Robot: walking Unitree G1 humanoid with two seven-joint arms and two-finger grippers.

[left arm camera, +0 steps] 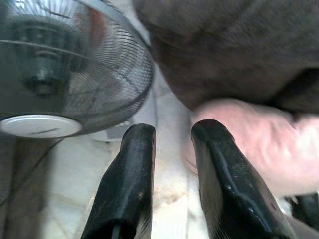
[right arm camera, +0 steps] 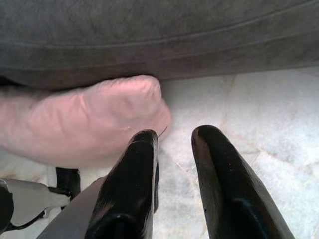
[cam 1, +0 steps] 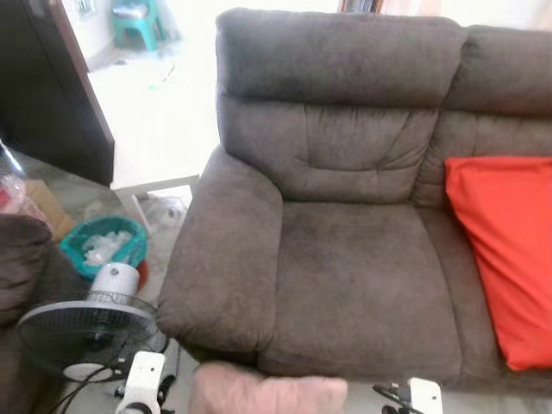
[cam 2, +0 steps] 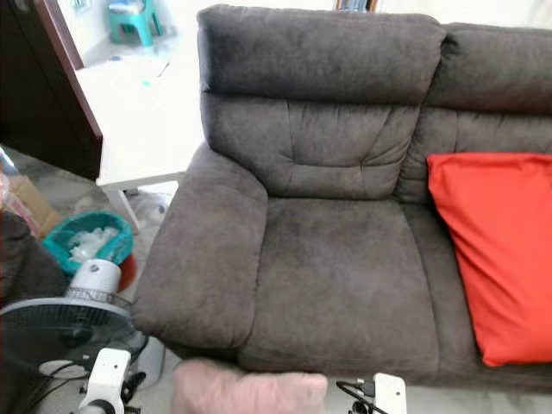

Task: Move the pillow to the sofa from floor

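Observation:
A pale pink pillow (cam 1: pixel 267 390) lies on the light floor against the front of the dark grey sofa (cam 1: pixel 362 276), below the left seat. My left gripper (left arm camera: pixel 173 130) hovers open at the pillow's (left arm camera: pixel 254 144) left end, one finger just in front of its edge, floor showing between the fingers. At the pillow's (right arm camera: pixel 84 119) right end, my right gripper (right arm camera: pixel 175 135) is also open, its nearer fingertip (right arm camera: pixel 144 142) close to the pillow's corner. Neither gripper holds anything. My two white wrists (cam 1: pixel 145 379) (cam 1: pixel 424 395) flank the pillow.
A red cushion (cam 1: pixel 509 259) leans on the sofa's right seat. A black floor fan (cam 1: pixel 86 332) stands close to my left arm. Behind it are a teal bin (cam 1: pixel 103 246) and a low white table (cam 1: pixel 155 129). Another dark sofa arm (cam 1: pixel 21 267) is at far left.

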